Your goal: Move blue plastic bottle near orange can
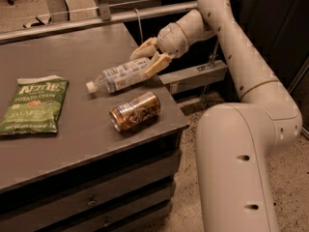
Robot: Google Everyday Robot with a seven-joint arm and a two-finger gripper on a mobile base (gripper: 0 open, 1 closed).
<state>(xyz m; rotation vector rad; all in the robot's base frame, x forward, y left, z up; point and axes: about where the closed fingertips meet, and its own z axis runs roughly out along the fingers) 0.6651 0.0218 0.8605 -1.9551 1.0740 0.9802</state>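
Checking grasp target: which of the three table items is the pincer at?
The blue plastic bottle: the pincer is at its base end; the orange can and chip bag lie apart.

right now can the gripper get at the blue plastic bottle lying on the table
Probably yes: the gripper is at the base end of the clear blue-labelled plastic bottle, with nothing between them. The orange-gold metal can lies apart, nearer the front edge of the dark table.

The beige gripper [141, 64], over the dark grey table's [72, 134] right side, hides the base end of the clear, blue-labelled plastic bottle [118, 76]; its label print is too small to read. The table's left part is cut off.
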